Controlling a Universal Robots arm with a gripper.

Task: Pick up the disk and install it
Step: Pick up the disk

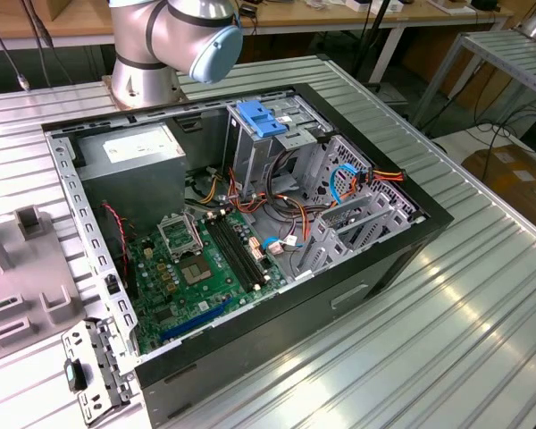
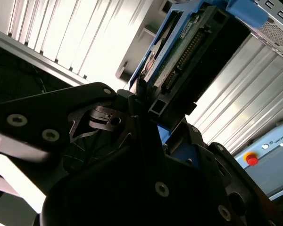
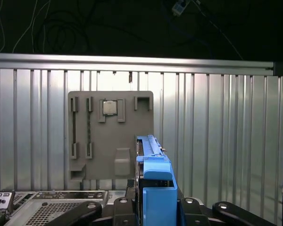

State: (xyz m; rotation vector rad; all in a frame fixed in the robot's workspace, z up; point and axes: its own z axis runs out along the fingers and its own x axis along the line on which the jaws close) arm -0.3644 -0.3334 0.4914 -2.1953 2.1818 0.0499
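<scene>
The disk (image 2: pixel 186 49) is a drive framed by blue plastic rails, seen edge-on with its connector row and circuit board showing. My gripper (image 2: pixel 148 106) is shut on it, black fingers (image 2: pixel 99 101) pressing its sides. In the first wrist view the disk (image 3: pixel 153 181) stands upright between the gripper (image 3: pixel 155 209) halves, above the ribbed metal table. The open computer case (image 1: pixel 402 237) lies on its side in the exterior view, its drive cage (image 1: pixel 277 147) at the back.
A bare blue bracket (image 1: pixel 266 120) sits on top of the drive cage. A grey power supply box (image 1: pixel 129 152) fills the case's back corner. A grey fixture plate (image 3: pixel 111 136) holding a chip (image 3: pixel 109 107) lies on the table (image 3: pixel 226 141). The arm's base (image 1: pixel 143 71) stands behind the case.
</scene>
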